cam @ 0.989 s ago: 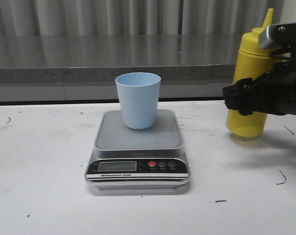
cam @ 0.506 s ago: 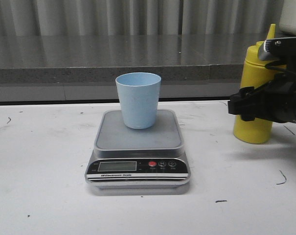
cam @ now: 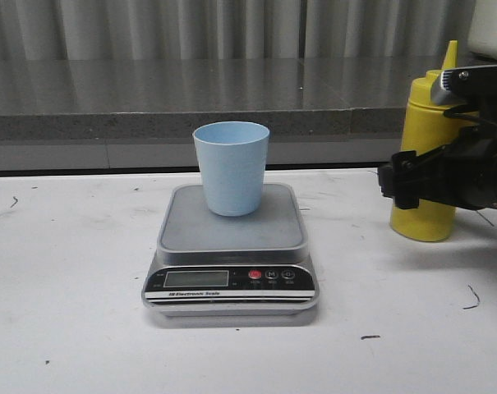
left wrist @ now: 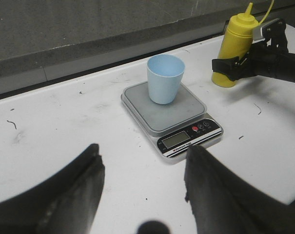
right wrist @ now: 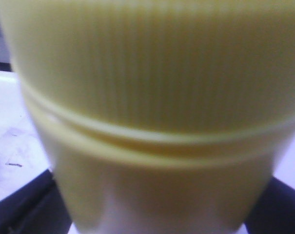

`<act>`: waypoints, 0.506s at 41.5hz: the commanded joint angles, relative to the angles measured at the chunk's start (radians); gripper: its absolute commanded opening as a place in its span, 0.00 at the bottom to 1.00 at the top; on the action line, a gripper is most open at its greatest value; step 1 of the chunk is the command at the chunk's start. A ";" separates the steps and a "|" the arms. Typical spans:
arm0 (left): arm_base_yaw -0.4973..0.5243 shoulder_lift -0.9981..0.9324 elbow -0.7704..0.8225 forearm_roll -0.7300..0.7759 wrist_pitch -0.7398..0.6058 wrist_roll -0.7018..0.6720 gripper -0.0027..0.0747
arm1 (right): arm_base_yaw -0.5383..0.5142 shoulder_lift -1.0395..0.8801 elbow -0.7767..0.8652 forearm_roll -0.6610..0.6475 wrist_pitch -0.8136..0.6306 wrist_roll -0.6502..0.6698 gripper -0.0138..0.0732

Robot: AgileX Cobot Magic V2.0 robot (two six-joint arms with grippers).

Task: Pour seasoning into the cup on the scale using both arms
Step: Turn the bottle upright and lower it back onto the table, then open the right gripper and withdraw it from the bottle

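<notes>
My right gripper [cam: 408, 182] is opening around the seasoning bottle [cam: 425, 131].
The bottle stands upright on the table [cam: 67, 271], right of the scale [cam: 230, 254] that carries the blue cup [cam: 231, 167]. My left gripper [left wrist: 142, 190] hangs partly open, holding nothing.

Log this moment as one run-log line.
right gripper: around yellow bottle, opening | bottle: upright on table | cup: on scale | left gripper: open, away | pour: not started
</notes>
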 commanded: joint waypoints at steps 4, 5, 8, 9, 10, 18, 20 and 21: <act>-0.009 0.012 -0.023 -0.002 -0.071 -0.009 0.52 | 0.002 -0.132 0.037 -0.013 0.001 0.000 0.92; -0.009 0.012 -0.023 -0.002 -0.071 -0.009 0.52 | 0.002 -0.153 0.047 -0.015 0.020 0.003 0.92; -0.009 0.012 -0.023 -0.002 -0.071 -0.009 0.52 | 0.002 -0.211 0.071 -0.025 0.101 0.027 0.92; -0.009 0.012 -0.023 -0.002 -0.071 -0.009 0.52 | 0.002 -0.231 0.076 -0.031 0.154 0.039 0.92; -0.009 0.012 -0.023 -0.002 -0.071 -0.009 0.52 | 0.002 -0.259 0.076 -0.036 0.207 0.049 0.92; -0.009 0.012 -0.023 -0.002 -0.071 -0.009 0.52 | 0.002 -0.463 0.015 -0.136 0.783 0.125 0.92; -0.009 0.012 -0.023 -0.002 -0.071 -0.009 0.52 | 0.002 -0.515 -0.019 -0.137 0.956 0.125 0.92; -0.009 0.012 -0.023 -0.002 -0.071 -0.009 0.52 | 0.002 -0.543 -0.041 -0.137 1.057 0.124 0.92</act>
